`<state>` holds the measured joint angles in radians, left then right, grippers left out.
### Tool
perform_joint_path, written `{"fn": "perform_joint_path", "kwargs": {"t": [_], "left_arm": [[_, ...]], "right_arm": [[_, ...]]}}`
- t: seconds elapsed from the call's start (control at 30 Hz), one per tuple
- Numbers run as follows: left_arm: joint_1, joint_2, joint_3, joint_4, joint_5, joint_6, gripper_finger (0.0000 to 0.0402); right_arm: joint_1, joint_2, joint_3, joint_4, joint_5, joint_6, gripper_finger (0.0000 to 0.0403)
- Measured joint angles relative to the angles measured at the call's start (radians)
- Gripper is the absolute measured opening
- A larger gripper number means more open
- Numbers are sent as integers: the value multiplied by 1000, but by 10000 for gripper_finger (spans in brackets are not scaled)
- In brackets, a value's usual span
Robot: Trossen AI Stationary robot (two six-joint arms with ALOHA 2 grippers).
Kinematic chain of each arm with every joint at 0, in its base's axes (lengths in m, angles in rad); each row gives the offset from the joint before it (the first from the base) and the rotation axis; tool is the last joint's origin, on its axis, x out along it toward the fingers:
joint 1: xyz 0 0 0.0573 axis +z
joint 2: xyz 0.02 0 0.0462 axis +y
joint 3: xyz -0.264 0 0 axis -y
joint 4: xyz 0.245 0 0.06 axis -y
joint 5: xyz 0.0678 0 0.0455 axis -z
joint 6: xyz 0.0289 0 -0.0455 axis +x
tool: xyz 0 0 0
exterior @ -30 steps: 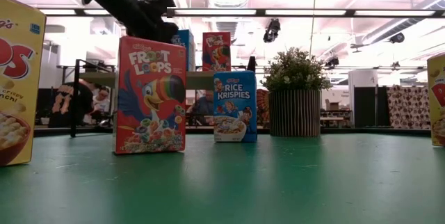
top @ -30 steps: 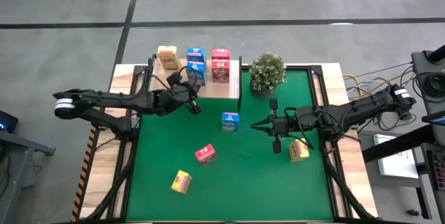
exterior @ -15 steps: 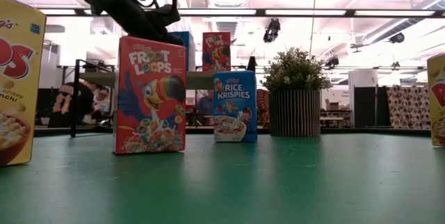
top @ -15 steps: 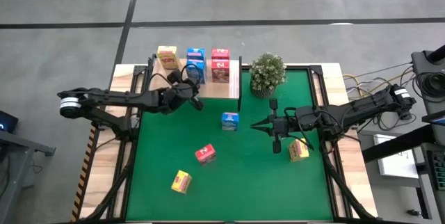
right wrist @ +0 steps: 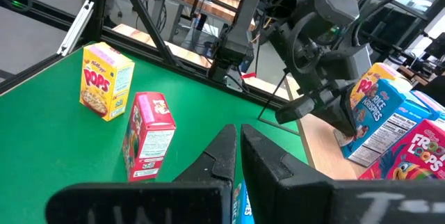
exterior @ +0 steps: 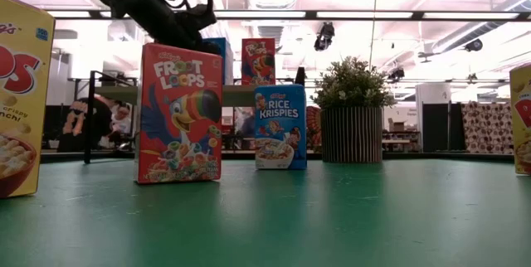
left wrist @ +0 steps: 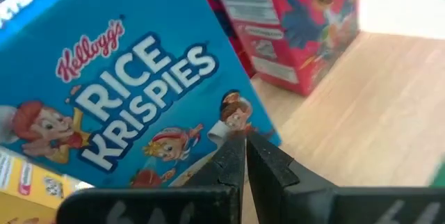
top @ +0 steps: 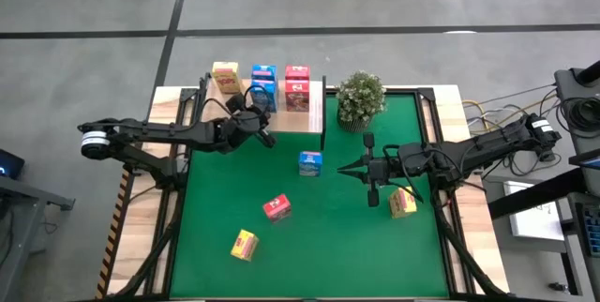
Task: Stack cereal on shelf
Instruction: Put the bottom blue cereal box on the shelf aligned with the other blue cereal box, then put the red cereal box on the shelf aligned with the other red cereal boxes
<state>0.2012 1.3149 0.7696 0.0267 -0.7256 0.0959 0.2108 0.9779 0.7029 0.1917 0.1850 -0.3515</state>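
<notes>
My left gripper, fingers together and empty, hangs at the shelf's front edge facing the Rice Krispies box there; my right gripper, fingers together, waits beside the plant.

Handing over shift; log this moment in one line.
left gripper: shut, at shelf by blue cereal | right gripper: shut, idle over mat

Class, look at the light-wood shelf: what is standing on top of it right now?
On the shelf stand a yellow box, blue boxes and red boxes. The left gripper covers part of the board, so whatever lies under it is hidden.
</notes>
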Motion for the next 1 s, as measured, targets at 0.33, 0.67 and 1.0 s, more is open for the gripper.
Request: {"fn": "perform_joint_path", "kwargs": {"t": [0.33,0.67,1.0], "left_arm": [[-157,-248,84,-131,35,159,0],[-73,-460,108,-144,27,312,0],[-18,-537,-9,-129,30,391,0]], "right_arm": [[0,0,0,-1,0,11,12],[-44,0,12,12,127,208,12],[-207,0,72,-38,122,284,12]]}}
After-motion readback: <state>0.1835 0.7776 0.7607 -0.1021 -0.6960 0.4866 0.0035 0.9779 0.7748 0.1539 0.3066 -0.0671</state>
